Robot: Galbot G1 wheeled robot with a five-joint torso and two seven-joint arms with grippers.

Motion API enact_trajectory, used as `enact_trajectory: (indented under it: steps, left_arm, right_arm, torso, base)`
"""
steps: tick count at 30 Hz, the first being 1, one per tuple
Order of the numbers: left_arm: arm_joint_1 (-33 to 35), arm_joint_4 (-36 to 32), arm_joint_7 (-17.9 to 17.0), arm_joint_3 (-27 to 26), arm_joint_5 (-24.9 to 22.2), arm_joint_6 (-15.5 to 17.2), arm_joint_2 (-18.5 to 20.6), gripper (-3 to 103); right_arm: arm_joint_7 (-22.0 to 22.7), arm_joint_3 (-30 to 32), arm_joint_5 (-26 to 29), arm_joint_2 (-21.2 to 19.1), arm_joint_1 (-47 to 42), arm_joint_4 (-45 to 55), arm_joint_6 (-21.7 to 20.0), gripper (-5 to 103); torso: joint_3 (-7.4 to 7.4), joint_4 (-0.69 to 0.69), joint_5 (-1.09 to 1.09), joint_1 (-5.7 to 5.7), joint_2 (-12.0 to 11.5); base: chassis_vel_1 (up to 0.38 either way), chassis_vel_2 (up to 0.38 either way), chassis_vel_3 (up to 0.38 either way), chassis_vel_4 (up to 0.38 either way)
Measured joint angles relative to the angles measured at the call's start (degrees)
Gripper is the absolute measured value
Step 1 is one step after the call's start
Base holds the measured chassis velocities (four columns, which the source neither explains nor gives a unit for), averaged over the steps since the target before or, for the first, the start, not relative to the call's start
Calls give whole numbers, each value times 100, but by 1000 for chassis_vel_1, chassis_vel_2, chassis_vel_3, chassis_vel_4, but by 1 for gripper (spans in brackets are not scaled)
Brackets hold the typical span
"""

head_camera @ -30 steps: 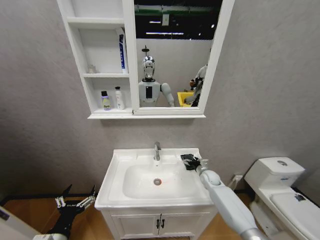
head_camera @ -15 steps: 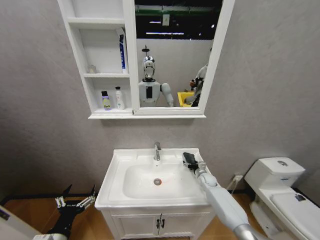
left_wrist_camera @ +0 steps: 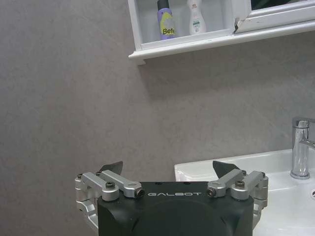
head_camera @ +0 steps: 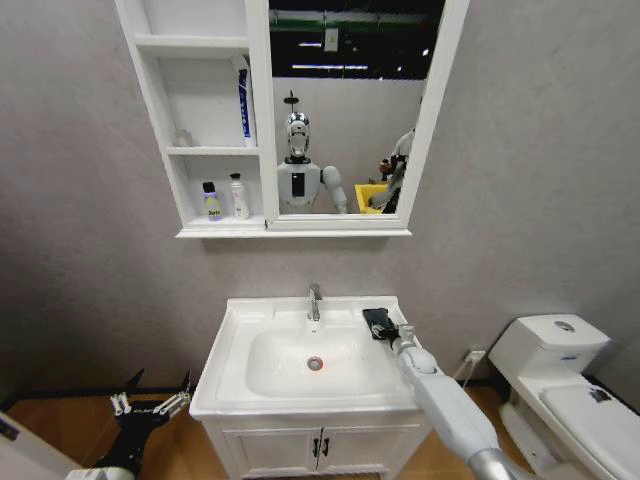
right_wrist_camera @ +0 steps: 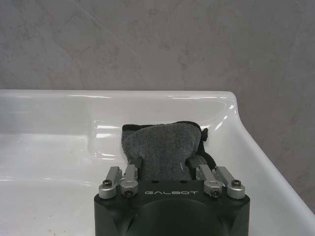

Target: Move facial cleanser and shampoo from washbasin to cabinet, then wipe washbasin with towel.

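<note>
The small black towel (head_camera: 378,321) lies on the back right rim of the white washbasin (head_camera: 235,345), to the right of the chrome tap (head_camera: 314,300). My right gripper (head_camera: 385,326) is shut on it. In the right wrist view the right gripper (right_wrist_camera: 165,164) holds the bunched towel (right_wrist_camera: 162,145) between its fingers, pressed against the rim (right_wrist_camera: 236,132). A purple bottle (head_camera: 210,202) and a white bottle (head_camera: 238,197) stand on the lowest shelf of the cabinet (head_camera: 160,100); I cannot tell which is the shampoo and which the facial cleanser. My left gripper (head_camera: 150,403) hangs open, low and left of the basin.
A blue tube (head_camera: 243,105) leans on the cabinet's middle shelf. The mirror (head_camera: 350,110) is right of the shelves. A white toilet (head_camera: 550,360) stands to the right, and the vanity doors (head_camera: 320,448) are below the basin. The left wrist view shows the open left gripper (left_wrist_camera: 167,169), both bottles (left_wrist_camera: 167,22) and the tap (left_wrist_camera: 301,147).
My right arm has shifted a little to the left over the rim, and the towel is still bunched in the gripper. The left arm has not moved.
</note>
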Motion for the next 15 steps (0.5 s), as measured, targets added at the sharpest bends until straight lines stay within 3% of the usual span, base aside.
enact_trajectory:
  steps: [9, 12, 15]
  left_arm:
    - [0, 0, 0, 0, 0, 0, 0, 100]
    - [0, 0, 0, 0, 0, 0, 0, 100]
    - [0, 0, 0, 0, 0, 0, 0, 100]
  right_arm:
    - [-108, 107, -358, -7, -146, 233, 214, 13]
    - [-141, 142, -534, 5, -184, 381, 319, 5]
    - [-106, 139, -463, -34, -247, 700, 264, 5]
  torso:
    - [0, -2, 0, 0, 0]
    - [0, 0, 0, 0, 0]
    - [1, 0, 1, 0, 0]
  base:
    - [0, 0, 0, 0]
    - [0, 0, 0, 0]
    - [0, 0, 0, 0]
